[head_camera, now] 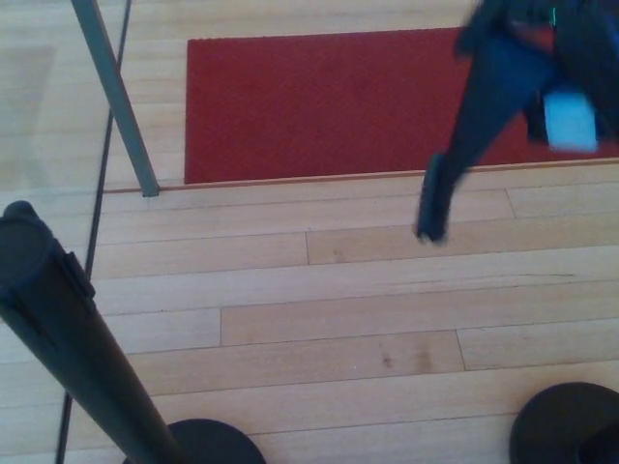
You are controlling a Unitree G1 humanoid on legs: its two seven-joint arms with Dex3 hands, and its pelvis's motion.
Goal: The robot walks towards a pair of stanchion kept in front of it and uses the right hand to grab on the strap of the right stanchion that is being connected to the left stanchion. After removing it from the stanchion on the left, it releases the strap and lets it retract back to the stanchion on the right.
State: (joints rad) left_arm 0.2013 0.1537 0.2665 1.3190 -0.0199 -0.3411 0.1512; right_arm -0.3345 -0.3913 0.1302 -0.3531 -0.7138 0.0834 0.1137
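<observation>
The left stanchion [58, 329] is a black post rising from its round base [208, 443] at the lower left, and no strap is joined to its top. Only the round base of the right stanchion [569, 425] shows, at the lower right corner. My right hand [556, 43] is a dark blur at the upper right, shut on the dark strap [484, 106]. The strap hangs down and to the left from the hand. Its free end [431, 208] dangles over the wooden floor, just below the carpet edge. My left hand is out of view.
A red carpet [309, 101] covers the floor at the back, ending in a thin wooden trim. A grey slanted metal leg [116, 97] stands at the upper left beside a dark floor line. Light wooden planks [338, 309] lie between the two stanchions.
</observation>
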